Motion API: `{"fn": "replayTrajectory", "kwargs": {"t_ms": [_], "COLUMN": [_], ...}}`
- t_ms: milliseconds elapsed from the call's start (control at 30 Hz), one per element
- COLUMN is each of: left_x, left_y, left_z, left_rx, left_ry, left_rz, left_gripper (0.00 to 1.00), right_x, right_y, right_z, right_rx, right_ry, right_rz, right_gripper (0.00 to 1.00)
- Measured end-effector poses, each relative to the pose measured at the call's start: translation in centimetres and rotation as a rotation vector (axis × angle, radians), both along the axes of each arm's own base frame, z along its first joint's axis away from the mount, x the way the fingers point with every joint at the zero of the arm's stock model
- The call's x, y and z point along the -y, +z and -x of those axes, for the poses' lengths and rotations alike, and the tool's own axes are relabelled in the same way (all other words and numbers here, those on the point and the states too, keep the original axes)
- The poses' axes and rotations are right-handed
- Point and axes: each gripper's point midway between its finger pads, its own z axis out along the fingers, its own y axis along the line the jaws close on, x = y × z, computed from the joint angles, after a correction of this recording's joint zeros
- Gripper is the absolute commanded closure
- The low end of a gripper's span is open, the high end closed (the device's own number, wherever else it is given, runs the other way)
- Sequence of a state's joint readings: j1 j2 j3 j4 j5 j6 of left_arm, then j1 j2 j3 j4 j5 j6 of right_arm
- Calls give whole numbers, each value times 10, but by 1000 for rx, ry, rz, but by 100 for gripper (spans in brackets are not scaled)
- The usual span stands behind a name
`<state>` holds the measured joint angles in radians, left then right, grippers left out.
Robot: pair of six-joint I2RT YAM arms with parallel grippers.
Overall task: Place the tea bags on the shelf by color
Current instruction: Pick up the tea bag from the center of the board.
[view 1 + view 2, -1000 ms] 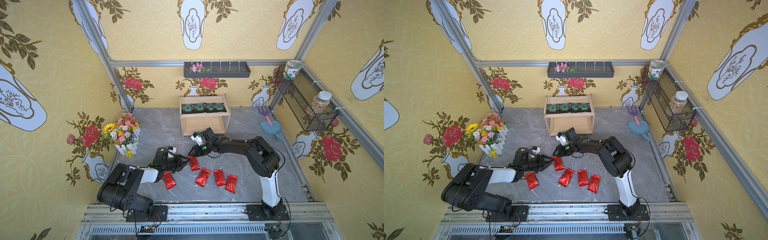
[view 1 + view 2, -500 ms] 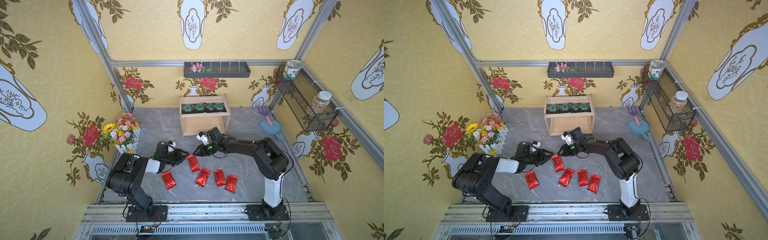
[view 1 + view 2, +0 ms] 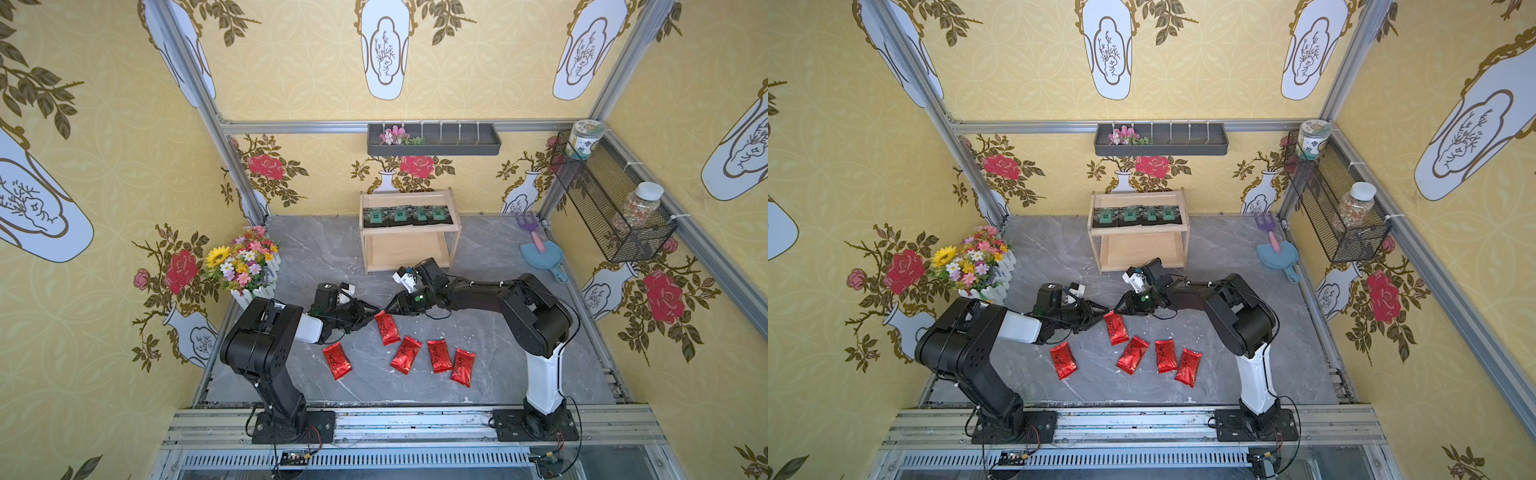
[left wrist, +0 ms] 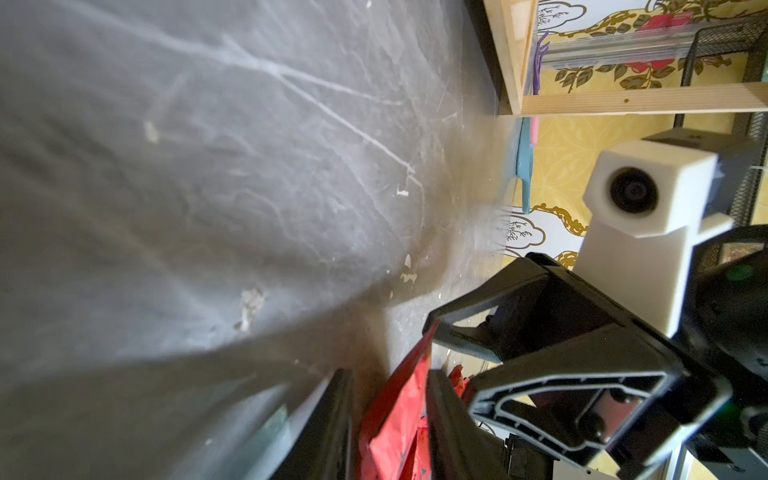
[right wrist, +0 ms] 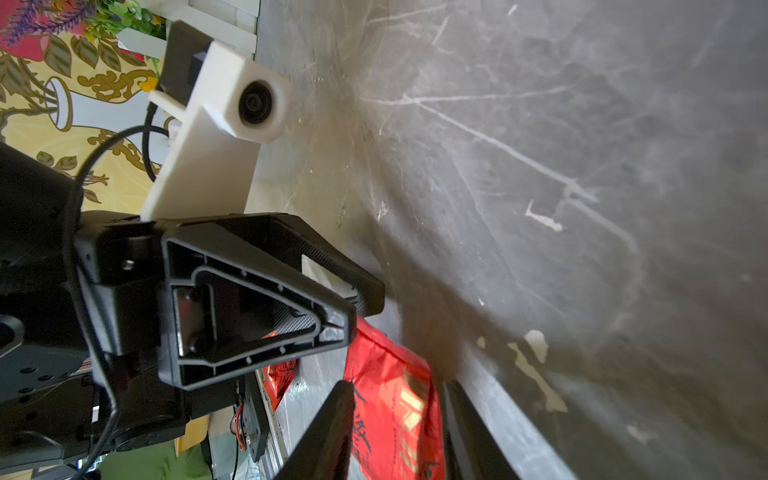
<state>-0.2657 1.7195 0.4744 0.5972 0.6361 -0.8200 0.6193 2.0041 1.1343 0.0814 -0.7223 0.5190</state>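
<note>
Red foil packet (image 3: 386, 328) on the grey desk (image 3: 478, 332), out in front of the shelf (image 3: 409, 230), far end at the tips of the left gripper (image 3: 370, 316) and the right gripper (image 3: 390, 310). Left one stretched in low from the flowers' (image 3: 243, 259) side, right one from the opposite side, tips almost touching over that end in both top views. In the left wrist view, packet (image 4: 395, 415) edge-on between that gripper's fingers (image 4: 328, 424), close against one, a thin dark gap at the other; fingers narrowly apart, cannot tell whether pinching. In the right wrist view, packet (image 5: 390, 407) face-on with gold and black print, filling nearly the whole gap between the fingers (image 5: 328, 432); narrow too, grip not clear enough to call. Four more packets (image 3: 439, 355) flat on the desk nearer the arm bases, one off toward the left arm, three in a loose row toward the right. Shelf of light wood at the back wall, two tiers. Four black sachets (image 3: 405, 215) with green emblems side by side on the shelf's top tier, spanning its width
</note>
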Motion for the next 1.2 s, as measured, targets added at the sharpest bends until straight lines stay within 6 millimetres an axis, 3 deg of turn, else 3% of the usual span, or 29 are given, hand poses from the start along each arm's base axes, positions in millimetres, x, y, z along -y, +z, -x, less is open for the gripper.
{"fn": "replayTrajectory", "kwargs": {"t_ms": [300, 533, 733, 900, 1200], "left_x": [5, 4, -1, -8, -22], "left_y": [-6, 0, 10, 19, 39], "left_z": [7, 7, 3, -4, -19], "left_rx": [-17, 6, 20, 40, 69], "left_ry": [-27, -26, 21, 107, 305], "left_rz": [46, 61, 78, 108, 255], "left_gripper": [83, 92, 98, 100, 100], "right_x": [0, 3, 13, 23, 41], "right_y": [-3, -1, 28, 46, 52], "right_z": [1, -4, -20, -23, -12], "right_rx": [-17, -19, -3, -53, -223], "right_ry": [4, -9, -98, -231, -435], "right_rz": [-3, -9, -31, -53, -178], "right_gripper": [61, 60, 58, 57, 52]}}
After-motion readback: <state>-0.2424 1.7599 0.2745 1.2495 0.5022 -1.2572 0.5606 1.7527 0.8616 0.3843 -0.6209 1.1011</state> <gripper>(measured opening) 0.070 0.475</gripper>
